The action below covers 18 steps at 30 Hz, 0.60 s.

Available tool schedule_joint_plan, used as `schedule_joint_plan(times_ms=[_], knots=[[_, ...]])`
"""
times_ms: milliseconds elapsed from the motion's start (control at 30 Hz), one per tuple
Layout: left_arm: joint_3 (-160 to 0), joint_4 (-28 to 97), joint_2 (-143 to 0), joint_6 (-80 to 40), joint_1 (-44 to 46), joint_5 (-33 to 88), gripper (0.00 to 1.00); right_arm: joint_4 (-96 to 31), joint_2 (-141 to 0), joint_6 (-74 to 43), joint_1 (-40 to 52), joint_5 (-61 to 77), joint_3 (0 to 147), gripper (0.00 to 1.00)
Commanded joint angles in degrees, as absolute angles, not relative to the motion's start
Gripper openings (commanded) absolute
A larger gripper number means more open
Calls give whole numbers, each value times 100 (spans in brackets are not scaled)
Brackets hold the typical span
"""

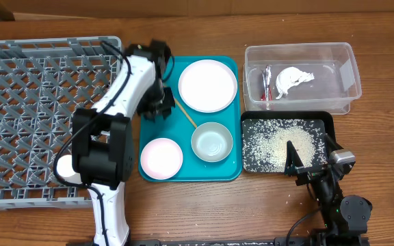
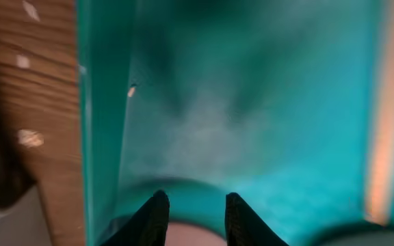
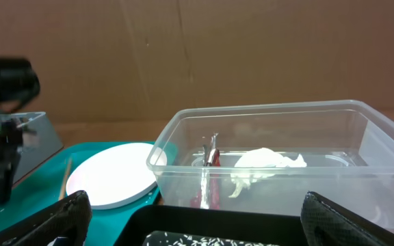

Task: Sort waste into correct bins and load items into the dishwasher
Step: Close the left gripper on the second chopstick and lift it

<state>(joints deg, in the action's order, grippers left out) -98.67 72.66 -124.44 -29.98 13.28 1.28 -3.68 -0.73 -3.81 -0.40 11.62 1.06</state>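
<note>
On the teal tray (image 1: 190, 171) are seen a plate (image 1: 207, 84), a grey-green bowl (image 1: 212, 141), a pink bowl (image 1: 161, 157) and 1 chopstick (image 1: 185, 115). The left gripper (image 2: 193, 198) is held low over the tray's left side, jaws slightly apart, nothing gripped. A wrapper (image 1: 267, 83) and napkin (image 1: 293, 78) lie in the clear tub (image 1: 347, 68). Rice (image 1: 279, 140) is spread in the black tray (image 1: 323, 119). The right gripper (image 3: 193, 222) is seen at that tray's near edge, jaws wide apart.
</note>
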Motion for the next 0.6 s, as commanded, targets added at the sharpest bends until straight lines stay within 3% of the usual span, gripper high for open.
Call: schedule_joint_plan(times_ms=[0, 167, 267, 567], knots=[[-9459, 6971, -12451, -3238, 1326, 139, 31, -336, -16, -360, -82, 1166, 43, 100], [-9266, 6534, -12451, -3332, 1319, 134, 36, -336, -16, -360, -82, 1166, 43, 100], [-9247, 5907, -12451, -3470, 1319, 709, 27, -336, -16, -360, -82, 1166, 43, 100], [-9765, 5269, -12449, -2847, 1240, 694, 35, -336, -16, -360, -82, 1166, 43, 100]])
